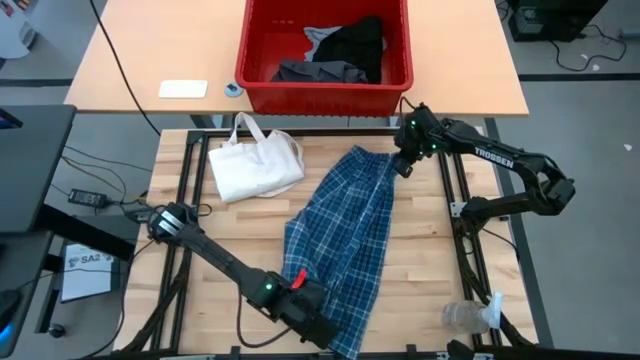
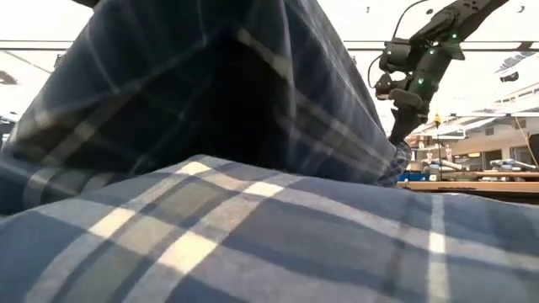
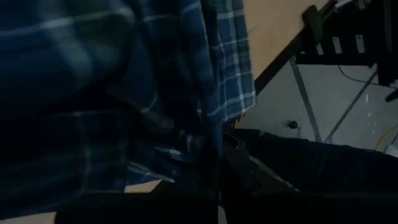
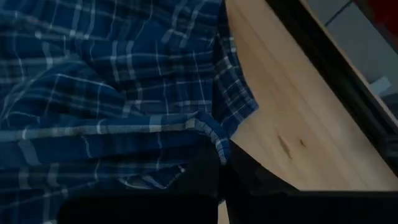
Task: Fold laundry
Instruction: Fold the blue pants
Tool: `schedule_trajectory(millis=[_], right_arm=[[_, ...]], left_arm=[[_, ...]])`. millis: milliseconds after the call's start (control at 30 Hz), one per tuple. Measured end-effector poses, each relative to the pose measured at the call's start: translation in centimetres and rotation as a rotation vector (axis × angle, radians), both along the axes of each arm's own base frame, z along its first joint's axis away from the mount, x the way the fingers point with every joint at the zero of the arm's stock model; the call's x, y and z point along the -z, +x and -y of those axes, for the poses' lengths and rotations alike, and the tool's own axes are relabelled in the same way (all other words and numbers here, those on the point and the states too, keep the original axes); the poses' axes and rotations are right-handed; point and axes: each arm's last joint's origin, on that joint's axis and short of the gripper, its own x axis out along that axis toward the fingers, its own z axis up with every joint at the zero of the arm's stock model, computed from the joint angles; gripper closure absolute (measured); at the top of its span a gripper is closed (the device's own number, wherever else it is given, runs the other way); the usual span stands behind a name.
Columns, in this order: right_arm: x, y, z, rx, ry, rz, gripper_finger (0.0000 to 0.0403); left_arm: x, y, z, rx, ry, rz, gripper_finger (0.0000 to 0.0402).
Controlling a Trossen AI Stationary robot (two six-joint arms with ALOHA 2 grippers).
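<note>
The blue-and-white plaid garment (image 1: 345, 240) lies stretched diagonally across the wooden table (image 1: 430, 250), one end in each jaw set. The right gripper (image 1: 402, 165) pinches its far corner near the red bin (image 1: 260, 85). The left gripper (image 1: 305, 300) pinches the near edge, its fingers pressed together on cloth.

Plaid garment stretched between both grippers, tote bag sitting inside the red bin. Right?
Not quite. The tote bag lies on the wooden table, in front of the red bin, not inside it; the high view shows this. The plaid garment does stretch between the left gripper and right gripper.
</note>
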Motion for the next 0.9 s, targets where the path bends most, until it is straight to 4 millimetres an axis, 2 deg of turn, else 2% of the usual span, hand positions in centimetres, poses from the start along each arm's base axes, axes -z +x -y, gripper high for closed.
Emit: schedule_trajectory(millis=[100,200,400,600,767,900], right_arm=[[0.4,-0.2,-0.2,-0.016,0.015,-0.016,0.038],[0.5,-0.2,-0.2,-0.01,0.011,-0.023,0.0346],[0.5,-0.4,-0.2,0.065,0.002,-0.068,0.0263],[-0.7,-1.5,-1.0,0.137,0.071,-0.177,0.0194],[-2.3,-2.2,-2.2,0.168,0.087,-0.08,0.0162],[-3.5,-2.2,-2.9,0.121,0.161,0.111,0.0151]], left_arm=[[0.9,0.9,0.9,-0.013,-0.048,0.047,0.039],[2.0,1.7,1.4,-0.028,-0.082,0.071,0.037],[2.3,2.0,1.7,-0.09,-0.145,0.066,0.0298],[1.5,2.2,2.7,-0.112,-0.247,0.135,0.0225],[1.4,1.7,3.5,-0.114,-0.273,0.131,0.0192],[1.3,1.8,3.4,-0.113,-0.279,0.144,0.0178]])
